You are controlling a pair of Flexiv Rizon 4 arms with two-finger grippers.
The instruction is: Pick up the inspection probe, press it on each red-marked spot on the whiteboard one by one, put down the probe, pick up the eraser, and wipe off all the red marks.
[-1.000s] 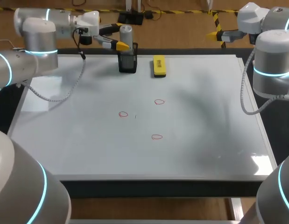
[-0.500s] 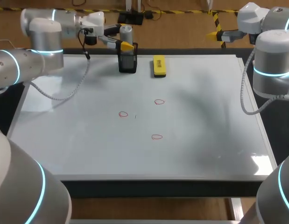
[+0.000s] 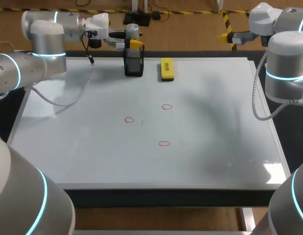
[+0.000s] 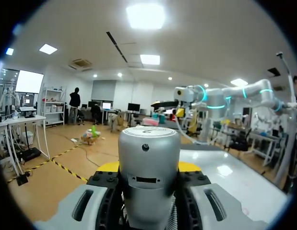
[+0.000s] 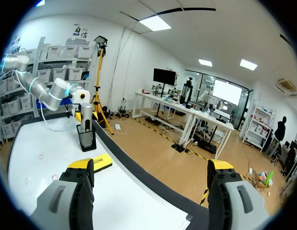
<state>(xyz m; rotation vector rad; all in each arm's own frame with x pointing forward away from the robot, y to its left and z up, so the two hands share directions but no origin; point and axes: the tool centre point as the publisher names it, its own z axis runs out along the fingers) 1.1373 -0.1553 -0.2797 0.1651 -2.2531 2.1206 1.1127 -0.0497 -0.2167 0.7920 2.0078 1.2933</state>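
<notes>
Two arms, head view: your left gripper (image 3: 128,44) is at the inspection probe (image 3: 133,33), which stands upright in the black holder (image 3: 133,67) on the whiteboard (image 3: 215,147), with the eraser (image 3: 166,69) beside it.
Left wrist view: fingers (image 4: 98,201) clamp the probe from both sides.
Right wrist view: your right gripper (image 5: 150,167) is spread wide, off the board's far corner.

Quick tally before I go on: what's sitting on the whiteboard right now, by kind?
Red marks: 3
Inspection probe: 1
Black holder: 1
Yellow eraser: 1
Total: 6
</notes>
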